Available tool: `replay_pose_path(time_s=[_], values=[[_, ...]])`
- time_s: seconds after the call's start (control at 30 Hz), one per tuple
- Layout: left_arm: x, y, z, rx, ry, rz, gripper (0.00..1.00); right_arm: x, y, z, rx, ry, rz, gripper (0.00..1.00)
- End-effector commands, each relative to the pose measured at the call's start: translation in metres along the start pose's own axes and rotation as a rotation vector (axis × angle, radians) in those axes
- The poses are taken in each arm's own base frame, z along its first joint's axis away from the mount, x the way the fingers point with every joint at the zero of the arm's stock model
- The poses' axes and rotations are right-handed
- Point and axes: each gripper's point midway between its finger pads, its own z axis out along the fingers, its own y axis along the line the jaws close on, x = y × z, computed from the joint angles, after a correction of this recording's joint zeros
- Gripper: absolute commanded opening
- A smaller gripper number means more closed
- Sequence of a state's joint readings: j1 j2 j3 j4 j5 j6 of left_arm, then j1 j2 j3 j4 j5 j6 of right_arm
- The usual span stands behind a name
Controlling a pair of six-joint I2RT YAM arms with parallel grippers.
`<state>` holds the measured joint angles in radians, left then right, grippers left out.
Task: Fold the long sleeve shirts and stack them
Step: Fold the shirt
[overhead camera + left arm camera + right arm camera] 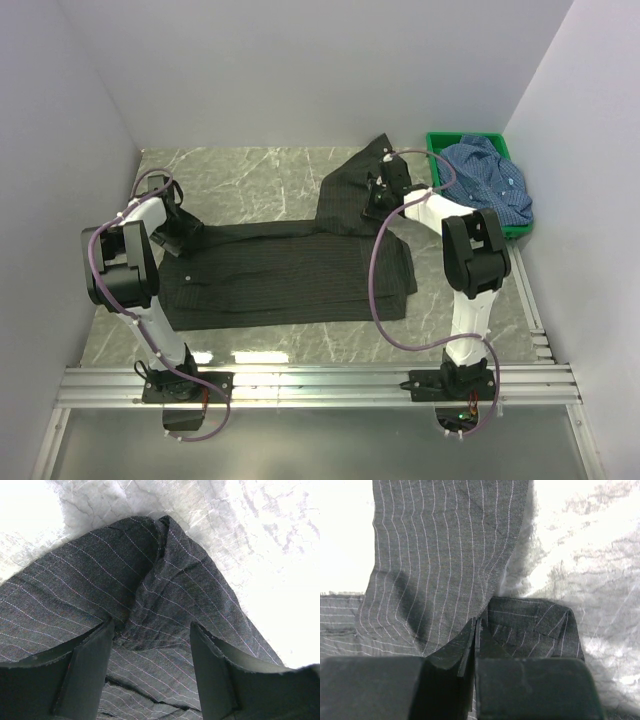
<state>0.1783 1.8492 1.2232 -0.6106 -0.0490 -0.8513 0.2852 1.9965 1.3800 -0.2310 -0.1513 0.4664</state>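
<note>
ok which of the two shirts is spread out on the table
The black striped shirt, laid out flat in the middle; the blue checked shirt is bunched up in the green crate at the far right.

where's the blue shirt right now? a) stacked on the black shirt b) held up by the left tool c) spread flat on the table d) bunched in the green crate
d: the blue shirt sits crumpled in the green crate at the far right, while the black shirt is the one spread on the table.
</note>
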Motion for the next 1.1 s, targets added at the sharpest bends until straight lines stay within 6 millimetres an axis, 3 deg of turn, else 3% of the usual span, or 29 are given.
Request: replay_pose_path(time_s=[0.0,0.2,0.4,0.53,0.67,0.87,1.07], values=[[-0.01,-0.009,-0.016,0.038,-0.034,-0.007,0.68,-0.027,0.015,-0.026,-0.053,-0.097,-0.034,0.0],[-0.012,-0.009,-0.017,0.033,-0.042,-0.033,0.64,-0.028,0.026,-0.037,-0.1,-0.109,-0.04,0.0],[-0.018,-0.008,-0.021,0.018,-0.067,-0.046,0.49,-0.024,0.025,-0.037,-0.103,-0.101,-0.043,0.0],[-0.028,-0.01,-0.031,0.019,-0.109,-0.042,0.33,-0.023,0.024,-0.039,-0.101,-0.106,-0.051,0.0],[-0.031,-0.013,-0.032,0.018,-0.107,-0.026,0.27,-0.025,0.026,-0.042,-0.104,-0.111,-0.059,0.0],[-0.04,-0.017,-0.039,0.019,-0.127,-0.002,0.18,-0.042,0.031,-0.061,-0.094,-0.154,-0.086,0.0],[-0.052,-0.023,-0.044,0.034,-0.131,0.008,0.13,-0.065,0.039,-0.097,-0.078,-0.231,-0.114,0.0]])
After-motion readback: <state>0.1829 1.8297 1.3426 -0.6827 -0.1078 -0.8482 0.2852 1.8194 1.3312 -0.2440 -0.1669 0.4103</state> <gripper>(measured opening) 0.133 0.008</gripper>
